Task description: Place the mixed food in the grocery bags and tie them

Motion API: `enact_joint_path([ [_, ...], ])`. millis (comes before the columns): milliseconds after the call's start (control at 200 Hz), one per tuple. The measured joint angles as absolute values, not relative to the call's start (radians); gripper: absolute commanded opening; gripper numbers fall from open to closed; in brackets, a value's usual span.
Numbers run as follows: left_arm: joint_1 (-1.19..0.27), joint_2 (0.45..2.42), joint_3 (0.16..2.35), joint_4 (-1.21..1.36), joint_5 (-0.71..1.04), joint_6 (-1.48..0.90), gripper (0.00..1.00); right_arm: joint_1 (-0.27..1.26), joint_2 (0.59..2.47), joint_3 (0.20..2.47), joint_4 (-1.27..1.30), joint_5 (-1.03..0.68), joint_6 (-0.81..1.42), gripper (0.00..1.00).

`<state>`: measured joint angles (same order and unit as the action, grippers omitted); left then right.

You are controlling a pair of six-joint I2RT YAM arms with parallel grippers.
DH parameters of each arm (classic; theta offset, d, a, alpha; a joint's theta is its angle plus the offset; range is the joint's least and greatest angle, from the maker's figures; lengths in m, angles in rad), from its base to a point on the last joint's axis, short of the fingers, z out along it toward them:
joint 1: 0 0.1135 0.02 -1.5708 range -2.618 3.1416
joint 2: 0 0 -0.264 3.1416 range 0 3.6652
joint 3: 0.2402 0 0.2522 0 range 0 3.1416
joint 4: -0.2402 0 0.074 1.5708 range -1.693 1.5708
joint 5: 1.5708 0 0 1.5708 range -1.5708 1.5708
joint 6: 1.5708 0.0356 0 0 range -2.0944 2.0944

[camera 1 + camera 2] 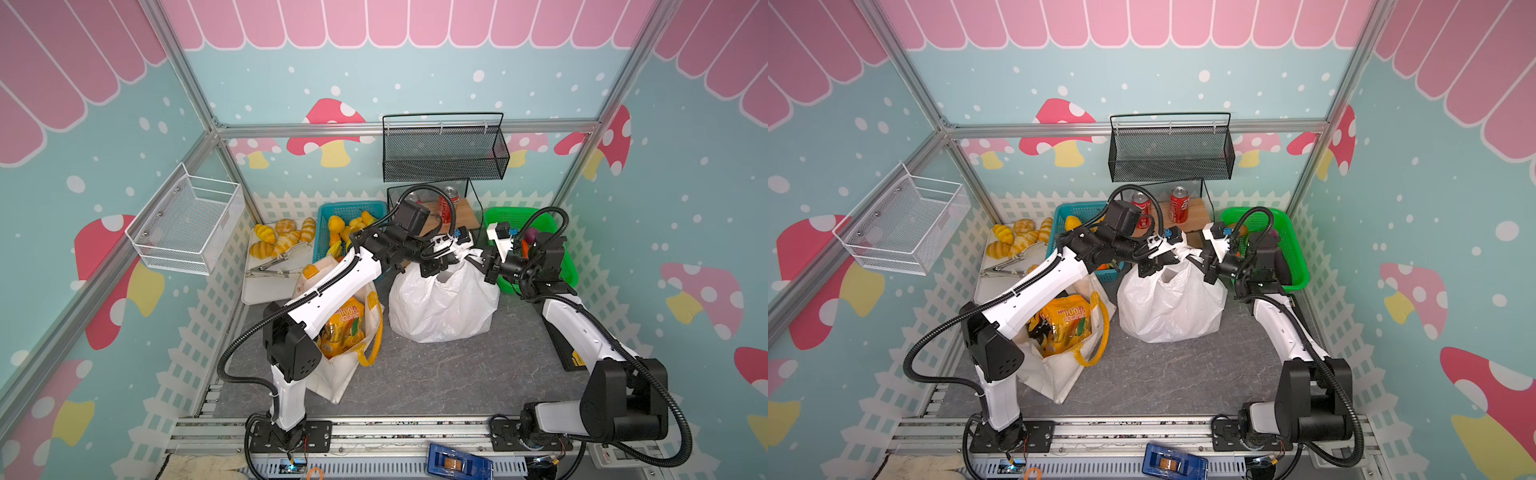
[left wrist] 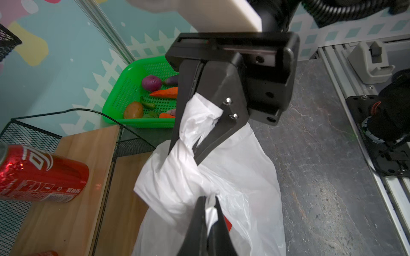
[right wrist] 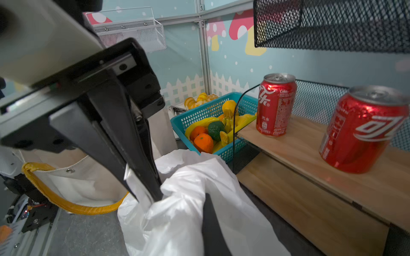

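Left wrist view: left tool point(image 2: 209, 200) and right tool point(image 2: 185, 153) each clenched on a white plastic bag point(image 1: 442, 303) handle, bag at table point(image 1: 436, 382) centre. Orange-yellow packet point(image 1: 343, 328) sits in tote point(image 1: 332, 374) at bag's 9 o'clock. Knot looks unfinished; tote untied.

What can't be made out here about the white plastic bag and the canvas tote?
- White plastic bag contents: opaque plastic hides them, but for a bit of red in the left wrist view.
- Whether its handles are knotted: left tool and right tool cover them in both top views; wrist views show only bunched plastic.
- Canvas tote bottom: left arm crosses it in both top views.
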<state>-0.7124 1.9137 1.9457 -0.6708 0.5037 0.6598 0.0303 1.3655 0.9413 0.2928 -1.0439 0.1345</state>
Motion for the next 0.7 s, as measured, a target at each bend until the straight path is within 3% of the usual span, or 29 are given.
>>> enact_joint_path([
  [385,-0.722,1.892,1.795,-0.455,0.432,0.627,0.0,0.033,1.365,0.901,0.386,-1.018,0.258,0.14],
  [700,-0.722,1.879,1.718,-0.397,0.435,0.601,0.0,0.032,1.365,0.914,0.361,-0.979,0.229,0.12],
])
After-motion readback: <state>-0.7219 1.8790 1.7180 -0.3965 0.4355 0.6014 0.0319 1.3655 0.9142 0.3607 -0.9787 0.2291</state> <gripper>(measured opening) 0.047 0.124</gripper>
